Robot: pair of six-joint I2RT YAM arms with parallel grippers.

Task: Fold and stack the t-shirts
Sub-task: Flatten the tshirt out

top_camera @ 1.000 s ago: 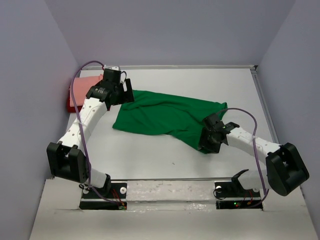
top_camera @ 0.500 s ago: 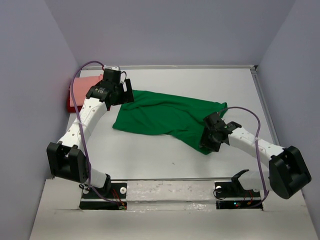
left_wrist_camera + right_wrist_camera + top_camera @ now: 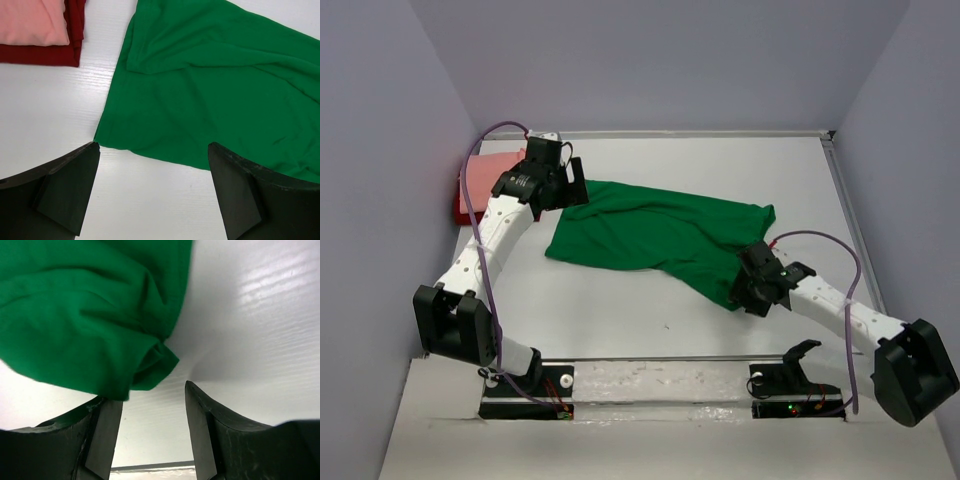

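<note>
You are looking down on a white surface [image 3: 620, 320] boxed in by pale lavender walls. The green t-shirt [image 3: 655, 235] is lying rumpled and unfolded across its middle, running from far left to near right. The salmon pink t-shirt [image 3: 492, 168] is sitting folded on top of the dark red t-shirt [image 3: 463, 207] at the far left edge, just beside the green one's left end. Your left arm [image 3: 485, 240] is hovering over that end, and the left jaws are standing wide, holding nothing. Your right arm [image 3: 830, 305] is sitting low at the green shirt's near right corner. The right jaws are standing partly parted, with the bunched corner lying just beyond their tips and not clamped between them.
</note>
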